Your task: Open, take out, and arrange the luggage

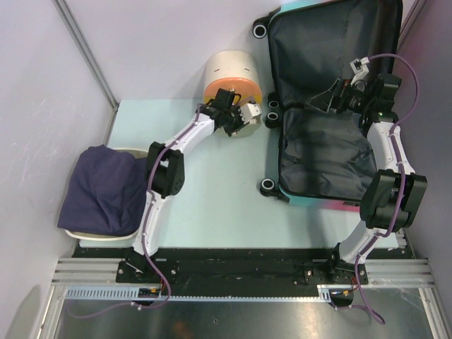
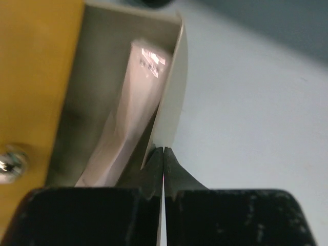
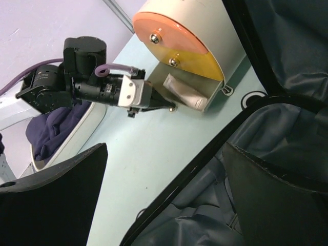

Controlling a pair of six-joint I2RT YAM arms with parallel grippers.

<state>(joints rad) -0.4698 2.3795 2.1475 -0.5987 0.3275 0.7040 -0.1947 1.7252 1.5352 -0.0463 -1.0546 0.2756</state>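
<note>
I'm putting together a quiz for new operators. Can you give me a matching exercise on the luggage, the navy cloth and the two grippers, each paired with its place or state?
Things
1. luggage
2. navy cloth
3. left gripper
4. right gripper

Places or states
A. shut on the edge of the drawer of the cream box
B. lying open, grey lining showing
C. open, over the luggage
D. heaped in the white tub at the left

Pairs: 1-B; 2-D; 3-A; 4-C
</note>
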